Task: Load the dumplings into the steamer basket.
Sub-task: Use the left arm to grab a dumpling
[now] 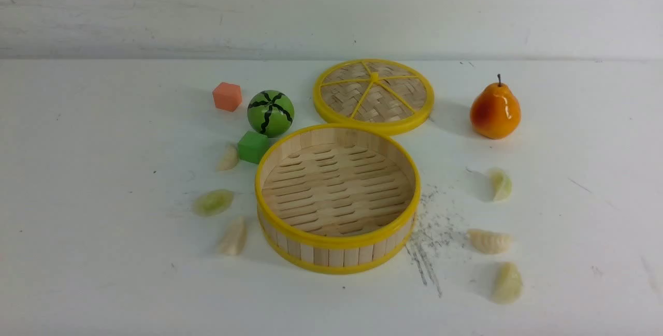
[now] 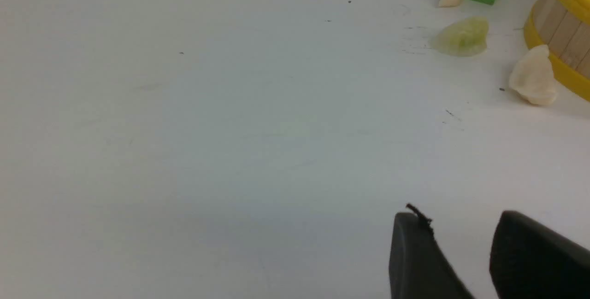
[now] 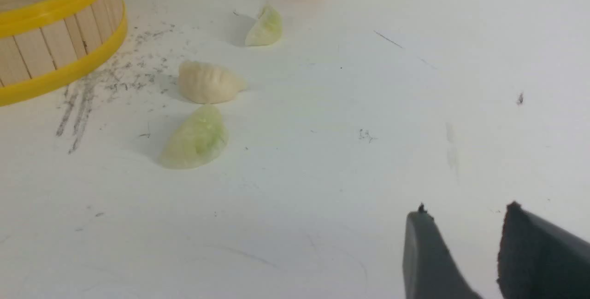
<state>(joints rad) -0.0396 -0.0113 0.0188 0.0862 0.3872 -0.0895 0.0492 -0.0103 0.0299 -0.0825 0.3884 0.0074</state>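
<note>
Cream and green dumplings are lying ahead of the released, empty left claw and right claw, each probably risking slipping out of a shallow pinch.

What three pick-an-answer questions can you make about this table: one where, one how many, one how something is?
1. Where is the small green cube, compared with the round bamboo steamer basket with yellow rims?
A. inside it
B. on the white table by its left side
C. on top of it

2. How many small crescent-shaped dumplings lie on the table?
A. four
B. six
C. eight

3. The steamer basket is:
A. open and empty
B. full
C. covered

Answers: 1 B, it sits outside the left wall. 2 B, three lie on each side. 3 A, only bare slats show inside.
</note>
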